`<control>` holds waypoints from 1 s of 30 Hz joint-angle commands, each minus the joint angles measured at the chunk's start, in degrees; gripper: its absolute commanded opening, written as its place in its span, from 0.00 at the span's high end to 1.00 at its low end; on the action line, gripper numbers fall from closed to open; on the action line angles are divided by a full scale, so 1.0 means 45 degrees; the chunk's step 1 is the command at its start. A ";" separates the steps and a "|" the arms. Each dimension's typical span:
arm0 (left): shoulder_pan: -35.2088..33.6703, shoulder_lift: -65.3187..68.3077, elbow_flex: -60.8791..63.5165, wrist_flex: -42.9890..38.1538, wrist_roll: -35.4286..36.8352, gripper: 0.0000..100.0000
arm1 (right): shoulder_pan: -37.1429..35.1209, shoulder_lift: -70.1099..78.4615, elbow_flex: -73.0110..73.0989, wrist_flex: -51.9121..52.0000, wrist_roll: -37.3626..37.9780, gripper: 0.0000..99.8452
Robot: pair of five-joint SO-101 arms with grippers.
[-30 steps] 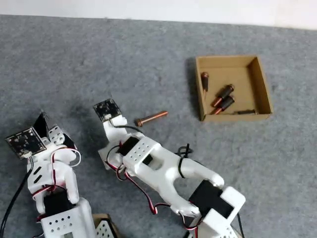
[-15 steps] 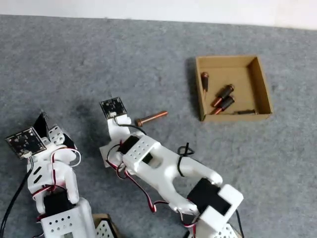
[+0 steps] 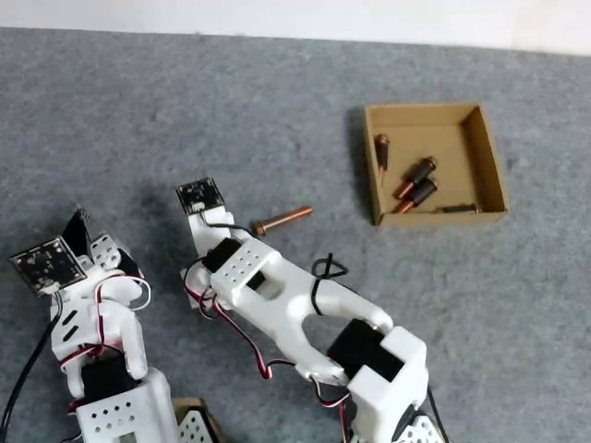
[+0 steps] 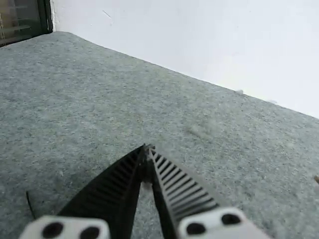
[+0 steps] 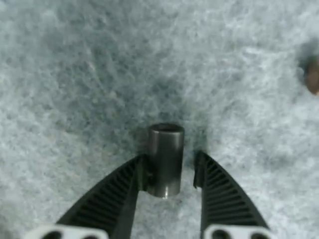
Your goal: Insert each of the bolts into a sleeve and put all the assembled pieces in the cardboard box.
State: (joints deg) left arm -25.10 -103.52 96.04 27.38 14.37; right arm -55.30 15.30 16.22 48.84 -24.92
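Now, seemingly the pickup step: right gripper (image 5: 171, 157), fingers spread astride the sleeve (image 5: 166, 160), needs a squeeze next; left gripper (image 4: 148, 150), fingers pressed together.

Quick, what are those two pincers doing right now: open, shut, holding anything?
Left pincer: shut, empty.
Right pincer: open, straddling the sleeve, not gripping it.

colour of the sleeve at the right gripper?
Dark grey, nearly black metal. The sleeve shows best in the right wrist view.
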 commanded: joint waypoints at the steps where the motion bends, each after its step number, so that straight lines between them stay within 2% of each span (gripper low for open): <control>1: -0.0029 -0.0068 0.0147 -0.0313 -0.0039 0.99 | -0.0107 -0.0010 -0.0342 0.0283 -0.0039 0.86; 10: -0.0029 -0.0068 0.0147 -0.0313 -0.0039 0.99 | -0.0088 -0.0010 -0.0381 0.0303 0.0020 0.86; 15: -0.0029 -0.0068 0.0147 -0.0313 -0.0039 0.99 | -0.0088 -0.0010 -0.0400 0.0303 0.1661 0.86; 23: -0.0029 -0.0068 0.0166 -0.0313 -0.0039 0.99 | -0.0088 0.0010 -0.0400 0.0283 0.1836 0.86; 26: -0.0029 -0.0068 0.0166 -0.0313 -0.0039 0.99 | -0.0088 0.0010 -0.0400 0.0264 0.2618 0.86; 30: -0.0029 -0.0068 0.0166 -0.0313 -0.0039 0.99 | -0.0088 0.0010 -0.0420 0.0225 0.2676 0.86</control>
State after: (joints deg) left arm -25.10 -103.52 96.04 27.38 14.37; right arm -55.56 15.30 15.87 49.45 -13.67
